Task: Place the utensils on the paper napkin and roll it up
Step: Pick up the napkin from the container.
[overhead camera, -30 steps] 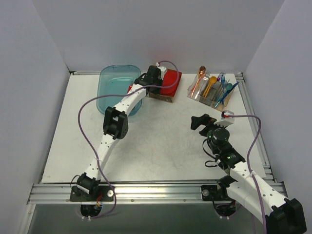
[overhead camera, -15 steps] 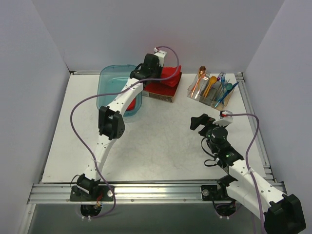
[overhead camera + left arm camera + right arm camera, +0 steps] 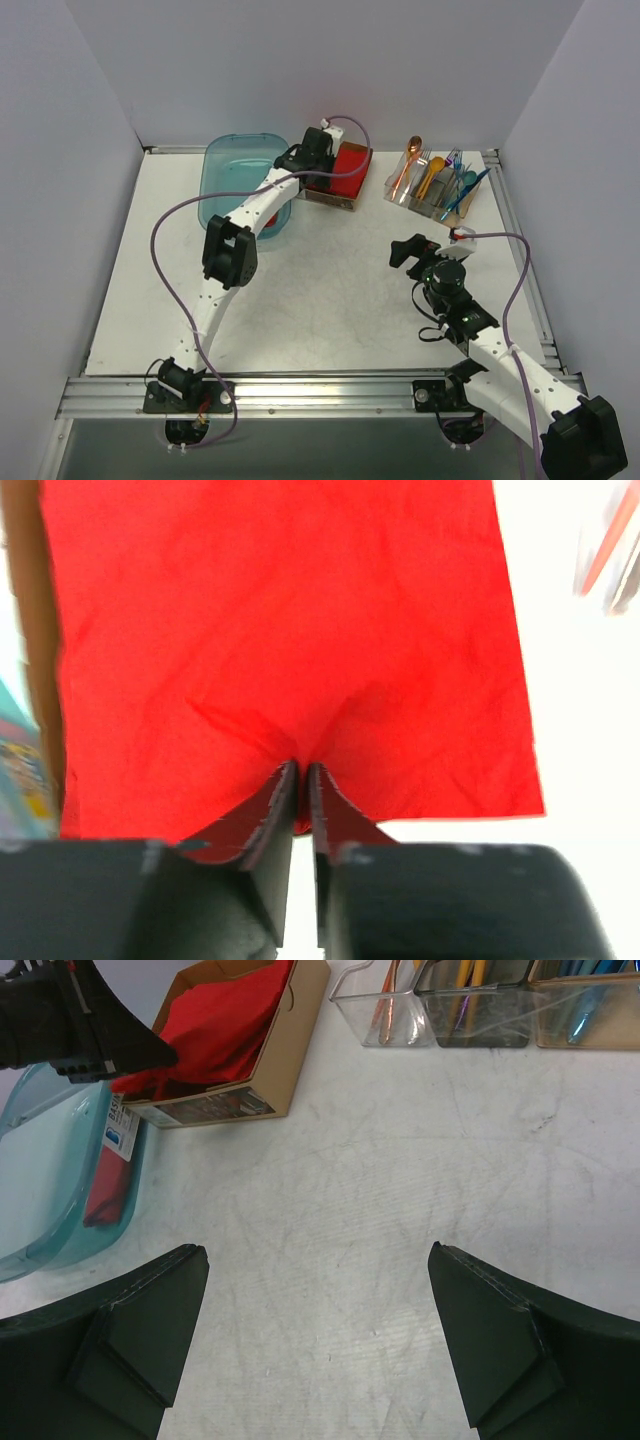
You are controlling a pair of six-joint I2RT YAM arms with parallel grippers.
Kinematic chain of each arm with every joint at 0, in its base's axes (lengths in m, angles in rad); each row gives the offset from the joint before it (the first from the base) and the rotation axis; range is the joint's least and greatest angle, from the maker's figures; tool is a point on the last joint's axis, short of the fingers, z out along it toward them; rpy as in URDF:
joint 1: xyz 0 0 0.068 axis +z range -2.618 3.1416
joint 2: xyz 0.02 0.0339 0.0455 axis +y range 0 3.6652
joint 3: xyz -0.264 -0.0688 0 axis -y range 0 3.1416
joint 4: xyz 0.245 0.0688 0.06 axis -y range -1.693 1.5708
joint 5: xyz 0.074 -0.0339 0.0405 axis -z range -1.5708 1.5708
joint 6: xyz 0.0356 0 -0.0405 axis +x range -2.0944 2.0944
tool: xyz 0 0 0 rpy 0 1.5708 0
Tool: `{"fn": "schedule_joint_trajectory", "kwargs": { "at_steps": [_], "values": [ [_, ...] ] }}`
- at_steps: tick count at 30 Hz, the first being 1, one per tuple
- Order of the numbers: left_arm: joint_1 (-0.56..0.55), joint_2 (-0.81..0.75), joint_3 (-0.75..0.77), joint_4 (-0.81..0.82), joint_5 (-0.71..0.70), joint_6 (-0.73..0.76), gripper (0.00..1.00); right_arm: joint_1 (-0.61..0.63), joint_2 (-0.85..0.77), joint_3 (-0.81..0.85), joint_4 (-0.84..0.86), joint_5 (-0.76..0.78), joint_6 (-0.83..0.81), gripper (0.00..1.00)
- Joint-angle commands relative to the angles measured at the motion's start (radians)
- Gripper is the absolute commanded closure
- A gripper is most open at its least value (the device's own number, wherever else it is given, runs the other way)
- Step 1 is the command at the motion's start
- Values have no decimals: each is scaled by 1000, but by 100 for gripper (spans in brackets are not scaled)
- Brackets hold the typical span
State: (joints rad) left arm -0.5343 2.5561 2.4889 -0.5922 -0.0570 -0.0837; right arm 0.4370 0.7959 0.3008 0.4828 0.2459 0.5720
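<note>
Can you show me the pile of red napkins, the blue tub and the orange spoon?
red napkin pile [image 3: 225, 1020]: right wrist view, on the top red sheet inside its cardboard box.
blue tub [image 3: 228, 165]: top view, on a bare part of its floor.
orange spoon [image 3: 407, 166]: top view, on its handle.

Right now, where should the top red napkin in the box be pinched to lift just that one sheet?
Probably at the middle of its free edge, coming down from above on the open side, clear of the cardboard wall. The paper napkin is thin and lies flat, so only an edge gives the fingers something to gather. The sheet puckers just there, where the left gripper pinches it.
</note>
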Motion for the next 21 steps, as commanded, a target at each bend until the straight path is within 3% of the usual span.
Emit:
{"fn": "schedule_joint_trajectory", "kwargs": {
  "at_steps": [1, 10, 15, 21],
  "values": [
    [-12, -100, -57, 32, -11, -28, 79, -7, 6, 15, 37, 7, -8, 1],
    [-12, -93, -61, 32, -20, -36, 72, -9, 2, 14, 37, 1, -8, 1],
    [-12, -86, -25, 20, -33, -30, 55, -11, 3, 15, 36, 1, -9, 1],
    [-12, -82, -2, 11, -43, -28, 55, -12, 3, 15, 36, -2, -9, 1]
  ]
}}
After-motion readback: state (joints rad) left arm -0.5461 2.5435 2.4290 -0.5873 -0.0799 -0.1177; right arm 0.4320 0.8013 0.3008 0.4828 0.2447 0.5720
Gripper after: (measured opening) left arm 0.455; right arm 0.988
